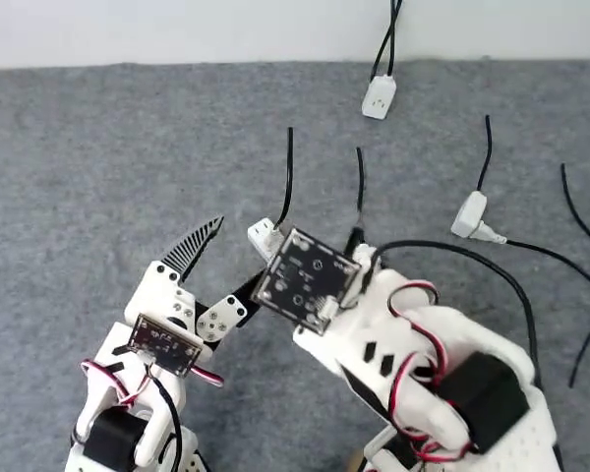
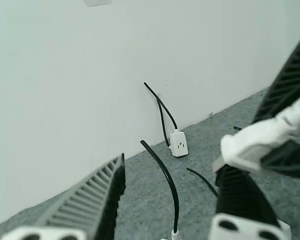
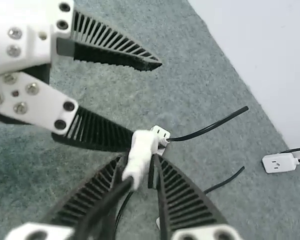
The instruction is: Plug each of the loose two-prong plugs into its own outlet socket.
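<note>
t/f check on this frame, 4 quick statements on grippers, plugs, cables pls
1. The right gripper is shut on a white plug. True.
2. The left gripper is clamped on a cable. False: its fingers are spread wide and hold nothing.
3. A white outlet lies close to the wall. True.
4. The loose cables on the table are white. False: they are black; only the plug and outlet bodies are white.
</note>
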You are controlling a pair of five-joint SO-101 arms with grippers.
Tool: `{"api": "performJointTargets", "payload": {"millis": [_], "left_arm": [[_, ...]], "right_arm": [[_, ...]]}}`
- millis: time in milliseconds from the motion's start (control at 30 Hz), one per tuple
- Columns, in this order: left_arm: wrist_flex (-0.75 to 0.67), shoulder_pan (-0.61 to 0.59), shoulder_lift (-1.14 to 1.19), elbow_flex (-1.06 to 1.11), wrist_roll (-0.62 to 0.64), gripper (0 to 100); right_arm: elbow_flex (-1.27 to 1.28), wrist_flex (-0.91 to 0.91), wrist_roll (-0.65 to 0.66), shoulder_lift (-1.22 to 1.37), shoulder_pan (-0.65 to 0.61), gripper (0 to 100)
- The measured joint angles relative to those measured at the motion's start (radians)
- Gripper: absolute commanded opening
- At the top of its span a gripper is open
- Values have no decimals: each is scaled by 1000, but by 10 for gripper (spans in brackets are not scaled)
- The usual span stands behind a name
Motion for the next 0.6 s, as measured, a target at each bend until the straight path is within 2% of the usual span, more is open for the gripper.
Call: {"api": "performJointTargets", "payload": {"millis": [200, 600], "left_arm": [[0, -5, -2, -2, 0, 268], [0, -8, -2, -2, 0, 268]], "right_arm": [[78, 11, -9, -80, -6, 8], [80, 9, -28, -100, -5, 8]]}}
